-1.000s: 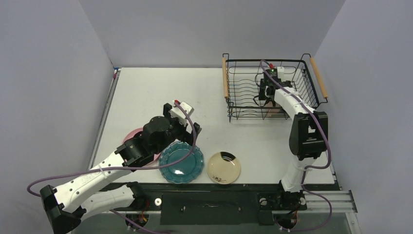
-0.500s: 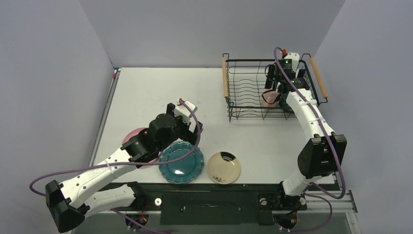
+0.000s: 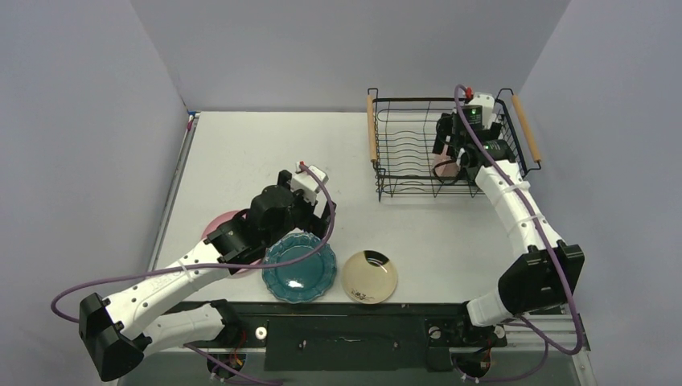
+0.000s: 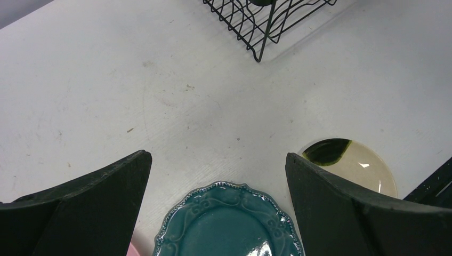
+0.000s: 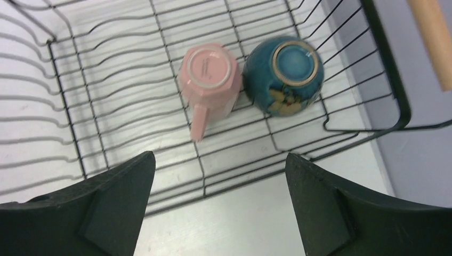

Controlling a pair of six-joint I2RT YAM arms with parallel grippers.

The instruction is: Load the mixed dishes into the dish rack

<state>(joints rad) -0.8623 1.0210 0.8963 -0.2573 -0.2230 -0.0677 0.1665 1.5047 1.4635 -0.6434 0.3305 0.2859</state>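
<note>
We look down on a white desk, scuffed and speckled in the left wrist view, closed in by plain grey-lilac walls on three sides. The dish rack stands at the desk's far right, with a wooden handle along each short side. Inside it, toward its right end, the pink cup sits upside down with its handle lying along the wires, and the dark-teal bowl, also bottom up, sits just beside it, seemingly touching.

Near the front edge lie the teal scalloped plate and, to its right and apart from it, the cream shallow dish. The pink round plate lies left of the teal one, mostly hidden under the left arm.

The left tool hangs above the far rim of the teal plate, fingers spread wide, holding nothing. The right tool is above the cup, its fingers also wide apart and empty.

A second ago the right tool was low inside the rack; it has since risen toward the rack's far right, leaving the cup in view on the wires. The left arm has barely shifted, and the three plates lie where they were.
</note>
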